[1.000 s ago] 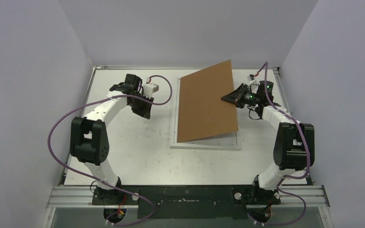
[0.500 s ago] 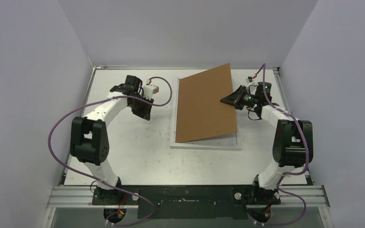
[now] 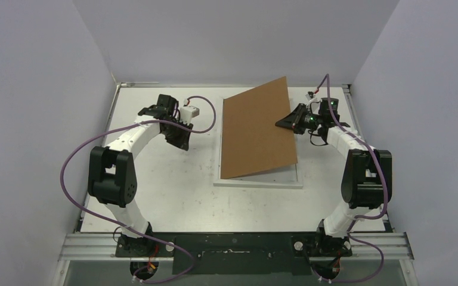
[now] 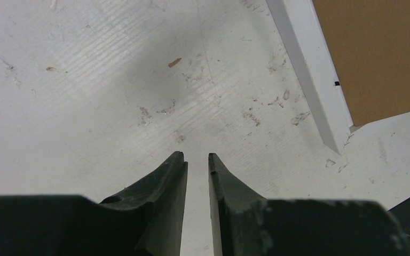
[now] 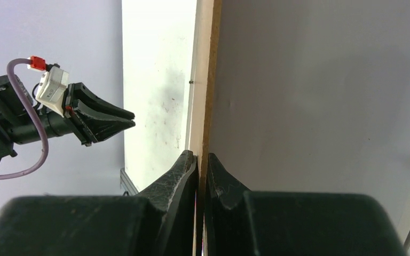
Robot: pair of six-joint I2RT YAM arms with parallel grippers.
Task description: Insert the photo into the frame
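The white frame (image 3: 257, 180) lies flat on the table, right of centre; its left rail (image 4: 312, 74) shows in the left wrist view. A brown cardboard backing board (image 3: 256, 131) leans over it, left edge down in the frame and right edge raised. My right gripper (image 3: 281, 123) is shut on that raised edge; the right wrist view shows the thin board edge (image 5: 205, 80) pinched between the fingertips (image 5: 201, 156). The photo is hidden from view. My left gripper (image 3: 182, 142) hovers left of the frame, its jaws (image 4: 197, 156) slightly apart with nothing between them.
Grey enclosure walls (image 3: 48, 89) close in the table on the left, back and right. A purple cable (image 3: 206, 113) loops from the left wrist toward the frame. A metal rail (image 3: 232, 244) carrying both arm bases runs along the near edge.
The right gripper has barely moved, and the board leans much as before. The left arm has not moved.
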